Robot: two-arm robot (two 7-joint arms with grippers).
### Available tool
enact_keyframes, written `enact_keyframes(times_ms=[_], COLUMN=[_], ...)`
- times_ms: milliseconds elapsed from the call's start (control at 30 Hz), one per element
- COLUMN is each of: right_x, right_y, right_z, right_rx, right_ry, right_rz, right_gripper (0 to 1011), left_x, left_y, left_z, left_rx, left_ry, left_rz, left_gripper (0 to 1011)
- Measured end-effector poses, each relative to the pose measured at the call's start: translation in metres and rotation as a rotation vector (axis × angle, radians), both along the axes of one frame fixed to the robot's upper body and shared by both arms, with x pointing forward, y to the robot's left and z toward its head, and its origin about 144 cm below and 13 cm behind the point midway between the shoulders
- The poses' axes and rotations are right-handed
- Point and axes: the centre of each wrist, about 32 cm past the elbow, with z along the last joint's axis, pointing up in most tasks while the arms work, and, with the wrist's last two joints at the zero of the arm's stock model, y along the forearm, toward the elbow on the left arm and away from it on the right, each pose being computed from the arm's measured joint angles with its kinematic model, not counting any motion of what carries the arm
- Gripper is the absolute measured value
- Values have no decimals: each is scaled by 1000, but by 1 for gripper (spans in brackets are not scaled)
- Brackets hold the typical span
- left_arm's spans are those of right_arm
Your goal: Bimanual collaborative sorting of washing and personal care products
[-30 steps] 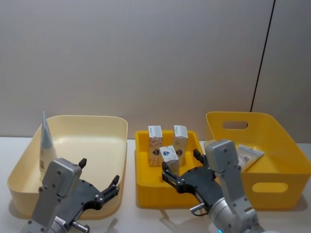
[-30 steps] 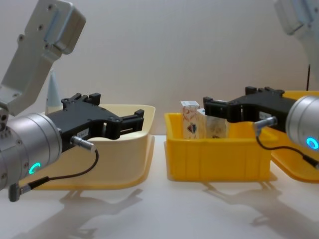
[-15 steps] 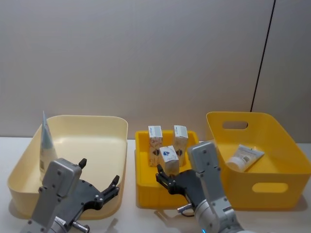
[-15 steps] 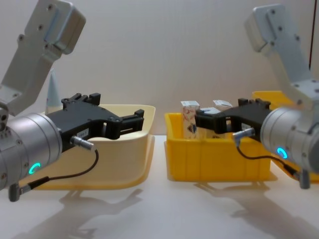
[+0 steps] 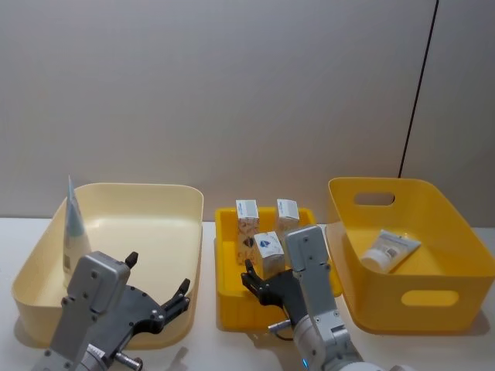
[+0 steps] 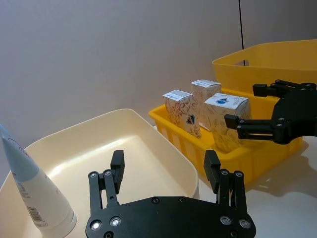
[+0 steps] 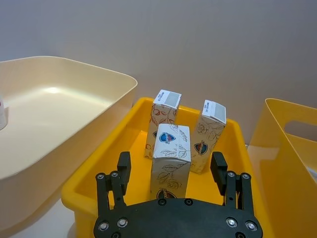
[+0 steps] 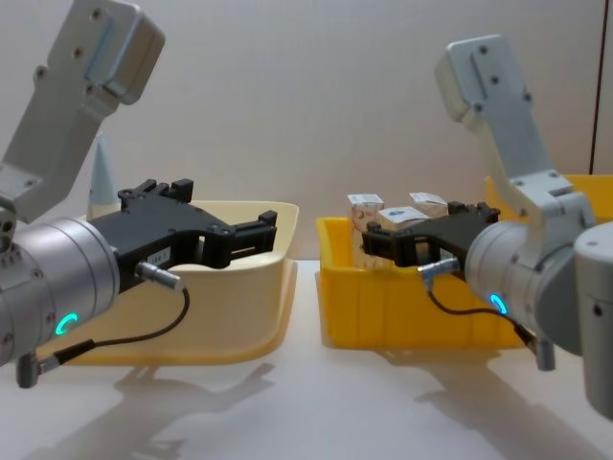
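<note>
Leftward across the head view, the right gripper has travelled from beside the deep yellow bin to the front of the small yellow tray, uncovering the tube lying in the bin; the left gripper has kept its place over the cream bin. Three white cartons stand upright in the tray, the back right one partly masked by the right arm's grey housing. A pale-blue tube leans in the cream bin's far left corner, its base hidden behind the left arm.

From the left wrist, the left gripper has black, bolted jaws spread wide with nothing between them, over the cream bin's smooth rounded rim. The tube is cut off at the frame edge.

From the right wrist, the right gripper has its jaws released either side of the front carton, apart from it; the cartons carry leafy print and dark emblems.

In the chest view the right gripper hides most of the cartons; only the tube's tapered tip shows behind the left gripper. The tabletop is plain white.
</note>
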Motion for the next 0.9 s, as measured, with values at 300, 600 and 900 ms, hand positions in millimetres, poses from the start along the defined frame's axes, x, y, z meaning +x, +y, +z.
enact_keyframes(times_ms=[300,600,900], right_x=[7,12,15], right_y=[10,16,19], right_z=[-5,-9,-11], right_rx=[-2,-4,-6], right_ry=[-8,-14,-16], right_rz=[-40,-73,-89], right_gripper=[1001,998,810], left_x=[0,0,0], left_y=[0,0,0], left_z=[0,0,0], left_rx=[0,0,0], left_ry=[0,0,0], left_rz=[0,0,0], left_gripper=[1000,1000,1000])
